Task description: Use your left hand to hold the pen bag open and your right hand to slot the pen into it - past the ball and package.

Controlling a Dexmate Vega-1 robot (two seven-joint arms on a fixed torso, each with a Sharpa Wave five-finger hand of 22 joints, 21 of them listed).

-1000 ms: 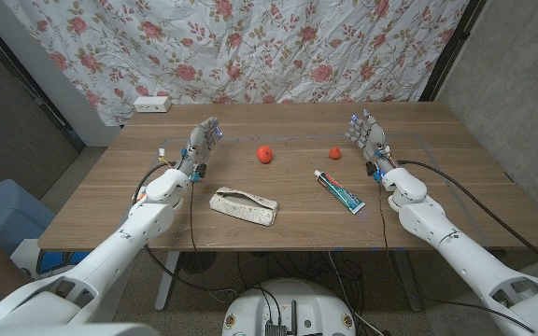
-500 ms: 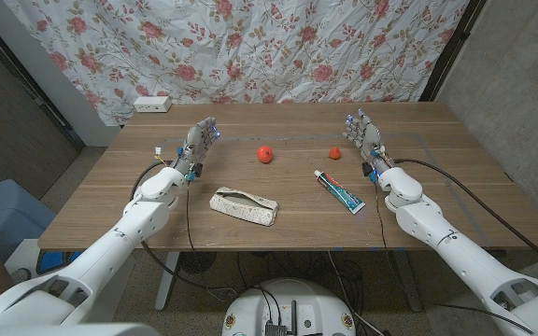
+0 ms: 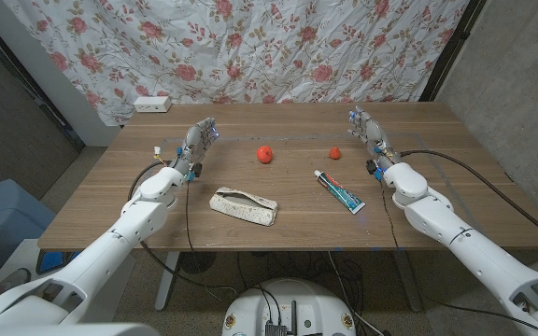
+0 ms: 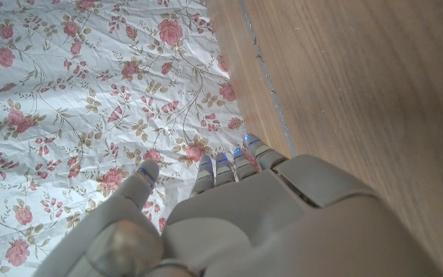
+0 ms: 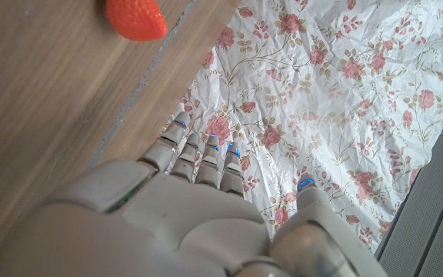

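The pen bag point(image 3: 244, 206), a pale patterned pouch, lies on its side near the front edge of the wooden table point(image 3: 110, 191), a little left of centre and angled slightly. I can't tell from here whether its opening is zipped or what, if anything, is inside. No hand touches it.

To its right, apart from it, a long flat white and teal package point(image 3: 338, 190) lies diagonally on the boards; it looks like a toothpaste tube, with a white cap at its far end. I cannot pick out a pen.

Farther back, a red ball point(image 3: 265, 154) sits near the middle of the table. To its right is a smaller red thing point(image 3: 335, 153) that, in the right wrist view, reads as a strawberry point(image 5: 135, 18).

The left hand point(image 3: 197, 146) is raised at the far left side of the table, fingers extended and apart, holding nothing. The right hand point(image 3: 368, 139) mirrors it on the far right side, just beside the strawberry, fingers straight and spread, also holding nothing.

The tabletop is brown plank wood with a faint seam running near its far edge. Behind it hangs a crumpled white curtain point(image 3: 250, 47) printed with pink roses. A white power strip point(image 3: 152, 105) sits by the table's back left corner. Grey wall stands to the right.
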